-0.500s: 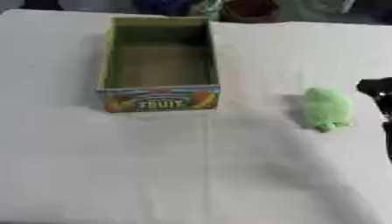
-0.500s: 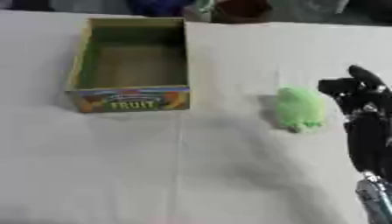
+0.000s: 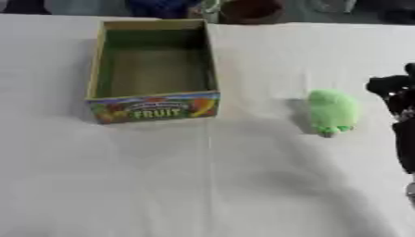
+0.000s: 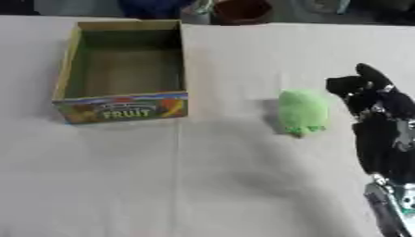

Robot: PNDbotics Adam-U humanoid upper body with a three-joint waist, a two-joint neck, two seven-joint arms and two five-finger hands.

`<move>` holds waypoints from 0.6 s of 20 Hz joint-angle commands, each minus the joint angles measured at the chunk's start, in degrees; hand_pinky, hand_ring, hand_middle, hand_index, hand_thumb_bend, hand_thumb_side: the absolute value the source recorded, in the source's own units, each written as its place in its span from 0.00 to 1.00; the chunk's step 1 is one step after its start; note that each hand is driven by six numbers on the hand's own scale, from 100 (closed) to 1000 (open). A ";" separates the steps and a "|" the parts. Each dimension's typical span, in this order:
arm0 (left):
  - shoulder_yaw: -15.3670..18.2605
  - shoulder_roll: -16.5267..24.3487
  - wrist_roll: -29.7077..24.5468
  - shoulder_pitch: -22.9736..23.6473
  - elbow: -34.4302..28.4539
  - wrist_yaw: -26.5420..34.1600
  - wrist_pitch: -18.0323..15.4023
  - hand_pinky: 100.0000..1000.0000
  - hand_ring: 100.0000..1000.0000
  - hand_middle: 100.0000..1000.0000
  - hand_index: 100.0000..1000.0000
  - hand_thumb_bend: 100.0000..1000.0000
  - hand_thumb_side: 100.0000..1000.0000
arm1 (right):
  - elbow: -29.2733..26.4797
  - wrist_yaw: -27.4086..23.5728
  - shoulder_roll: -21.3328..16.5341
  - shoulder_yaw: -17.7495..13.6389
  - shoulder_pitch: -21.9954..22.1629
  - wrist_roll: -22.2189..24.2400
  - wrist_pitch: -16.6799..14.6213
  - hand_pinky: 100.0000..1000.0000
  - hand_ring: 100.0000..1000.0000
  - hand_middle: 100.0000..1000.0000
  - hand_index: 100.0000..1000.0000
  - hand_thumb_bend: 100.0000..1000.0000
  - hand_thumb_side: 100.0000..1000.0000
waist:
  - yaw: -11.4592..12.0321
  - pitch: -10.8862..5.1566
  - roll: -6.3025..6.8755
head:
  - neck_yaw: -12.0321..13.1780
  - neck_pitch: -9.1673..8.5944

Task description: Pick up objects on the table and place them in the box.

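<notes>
A soft, rounded green plush toy (image 4: 302, 111) lies on the white cloth-covered tabletop (image 3: 243, 185), well right of an open, empty cardboard box (image 3: 152, 69) with "FRUIT" printed on its near wall. The black right hand (image 4: 374, 99) hovers just right of the toy, apart from it, fingers relaxed and holding nothing.

We note the bench (image 4: 203, 185), covered in a plain white surface that extends left of and below the robot hand (image 4: 381, 111). Beyond its far edge, up and left of the robot hand, we see a dark brown rounded object (image 4: 241, 10) and a blue object (image 4: 154, 7), both too blurred to identify.
</notes>
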 commanded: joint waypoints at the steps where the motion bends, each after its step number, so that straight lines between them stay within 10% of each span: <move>1: 0.22 1.50 -0.05 -0.39 -1.13 -0.05 0.18 0.37 0.35 0.40 0.54 0.00 0.72 | -1.19 2.80 -5.48 -1.97 0.61 -1.09 -0.80 0.82 0.79 0.71 0.90 0.00 1.00 | -0.16 -1.05 0.00 | -0.45 0.08; 5: 0.22 1.81 0.00 -0.34 -1.13 -0.07 0.28 0.37 0.35 0.40 0.54 0.00 0.72 | -1.19 7.03 -11.52 -4.73 2.32 -0.97 -0.89 0.83 0.81 0.75 0.92 0.07 1.00 | -0.31 -1.31 -0.23 | -0.39 0.33; 12: 0.11 1.99 0.01 -0.39 -1.13 0.00 0.26 0.37 0.35 0.40 0.54 0.00 0.72 | -1.19 31.41 -21.15 -3.09 4.07 -11.38 2.52 0.81 0.83 0.78 0.92 0.20 1.00 | -0.22 -1.40 -0.27 | 0.17 0.28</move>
